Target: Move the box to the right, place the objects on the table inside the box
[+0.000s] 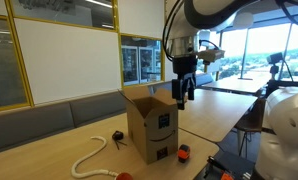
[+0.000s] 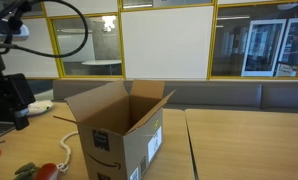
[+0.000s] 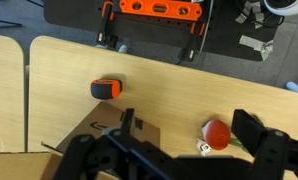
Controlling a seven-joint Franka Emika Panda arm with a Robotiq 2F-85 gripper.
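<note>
Hand (image 1: 183, 98) released, empty, beside box (image 1: 149, 128); rope (image 1: 89, 155), orange-black item (image 3: 106, 88), red item (image 3: 217, 133) on table (image 1: 49, 150).

I see the brown cardboard box (image 1: 152, 125) upright with its flaps open on the wooden table (image 1: 44, 150), and the cream rope (image 1: 89, 157), black item (image 1: 118, 137) and orange-red items (image 1: 184, 152) lying around it.

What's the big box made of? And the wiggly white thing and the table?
The box looks like brown cardboard, matte, with folded-up flaps and printed marks. The white rope seems soft cord, probably cotton or nylon; too small to tell. The table looks like smooth light wood, maybe a laminate, given its even sheen.
</note>
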